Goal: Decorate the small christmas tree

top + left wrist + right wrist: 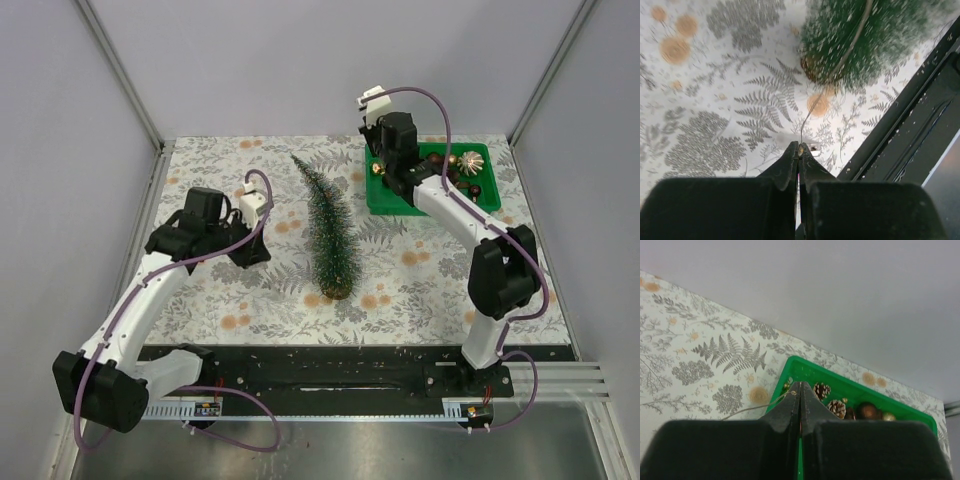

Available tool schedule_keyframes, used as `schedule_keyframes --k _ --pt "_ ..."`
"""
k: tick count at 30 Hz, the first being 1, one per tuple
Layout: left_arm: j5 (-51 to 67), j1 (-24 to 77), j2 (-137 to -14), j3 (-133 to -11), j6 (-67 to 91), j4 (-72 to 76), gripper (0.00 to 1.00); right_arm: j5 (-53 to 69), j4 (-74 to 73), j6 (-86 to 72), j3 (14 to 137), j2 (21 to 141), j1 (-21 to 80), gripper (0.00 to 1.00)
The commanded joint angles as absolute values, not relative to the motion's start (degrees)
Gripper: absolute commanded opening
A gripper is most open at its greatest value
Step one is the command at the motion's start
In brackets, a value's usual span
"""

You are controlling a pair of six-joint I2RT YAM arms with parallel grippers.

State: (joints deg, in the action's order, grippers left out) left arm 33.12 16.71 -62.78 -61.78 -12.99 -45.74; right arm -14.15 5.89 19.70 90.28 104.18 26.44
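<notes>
Centrally on the tabletop (430,270) sits the tree (330,235), its wood base toward the near edge and its tip toward the far wall; whether it stands upright or leans I cannot tell. The left end effector (800,146) is well above the fern-print cloth just left of the tree's base. Its fingers are pressed together, and a thin wire (812,102) appears nipped at their tips. From there the wire runs up and across the tree's bristles.

The right end effector (799,386) hangs over the left part of the green tray (805,362) at the far right of the tabletop, well apart from the tree. It too is closed, and a fine gold thread (755,409) seems caught at its tips and trails off to the left. In the tray lie pine cones (821,390) and dark and gold baubles (470,162).
</notes>
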Motion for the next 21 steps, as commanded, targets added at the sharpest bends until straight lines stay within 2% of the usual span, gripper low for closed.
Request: schedule_keyframes --k 1,3,6,9,13,19,21 --pt "34.0 16.5 -62.8 -57.5 -13.4 -38.9 0.00 -16.6 5.7 16.7 87.5 103.1 24.4 0.00" --pt "34.4 16.5 -63.7 -56.7 -13.4 -38.5 0.02 -17.8 5.7 15.0 84.9 101.9 23.5 0.00" --pt "35.7 16.4 -65.0 -56.0 -13.5 -38.2 0.23 -19.9 4.8 11.2 80.8 99.7 21.5 0.00" --pt "35.9 16.6 -65.5 -55.2 -13.3 -37.5 0.36 -21.6 2.9 8.1 76.6 97.2 19.7 0.00" --pt "35.7 17.0 -64.8 -53.9 -12.2 -36.1 0.63 -22.1 1.2 6.5 72.0 93.5 18.2 0.00" --pt "33.8 19.2 -58.5 -54.4 -9.9 -34.3 0.86 -25.6 -6.4 3.0 71.2 88.7 17.1 0.00" --pt "33.4 19.1 -57.5 -55.6 -9.9 -35.8 0.88 -26.2 -10.2 1.7 71.8 87.4 17.1 0.00"
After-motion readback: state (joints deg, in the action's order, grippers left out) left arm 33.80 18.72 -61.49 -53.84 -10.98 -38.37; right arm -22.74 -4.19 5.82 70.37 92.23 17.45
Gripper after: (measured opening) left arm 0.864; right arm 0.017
